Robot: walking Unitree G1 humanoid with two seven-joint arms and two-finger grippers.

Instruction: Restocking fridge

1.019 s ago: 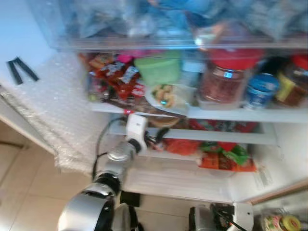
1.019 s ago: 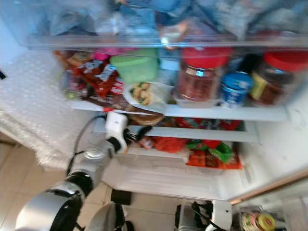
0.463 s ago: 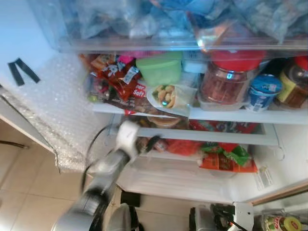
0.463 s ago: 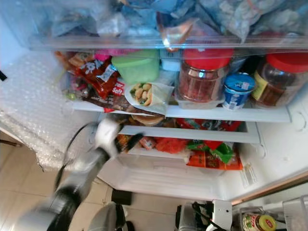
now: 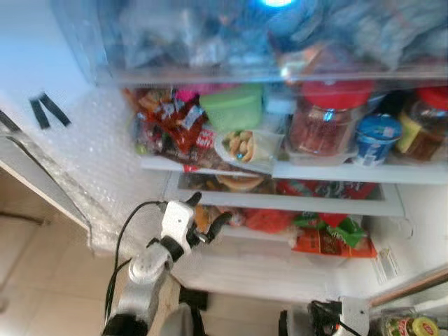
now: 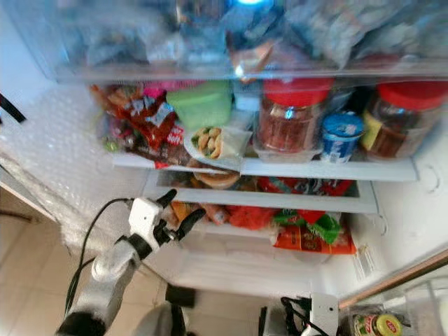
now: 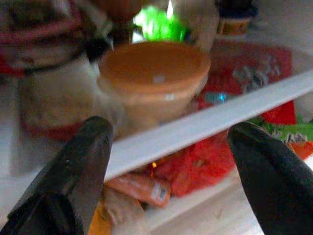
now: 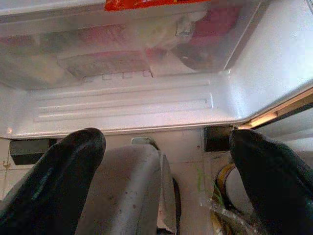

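Observation:
The fridge stands open before me, its shelves packed. My left gripper (image 5: pixel 208 210) is open and holds nothing, just in front of the white edge of the middle shelf (image 5: pixel 294 203), toward its left end. In the left wrist view the gripper (image 7: pixel 168 129) points at an orange bowl (image 7: pixel 154 73) standing behind that shelf edge, with orange and red packets (image 7: pixel 195 161) below it. My right arm (image 5: pixel 343 315) hangs low at the bottom; its gripper (image 8: pixel 166 137) is open in front of the fridge's bare white bottom ledge (image 8: pixel 127 105).
The upper shelf holds snack packets (image 5: pixel 175 122), a green lidded tub (image 5: pixel 231 105), a packet with food pictured on it, red-lidded jars (image 5: pixel 329 119) and a blue tub (image 5: pixel 374 136). Red and green packets (image 5: pixel 322 234) lie lower right. Bubble wrap (image 5: pixel 91 161) covers the left wall. A jar (image 5: pixel 406 325) sits bottom right.
My left gripper has drawn back to the left from the middle shelf, still open. The camera has shifted slightly.

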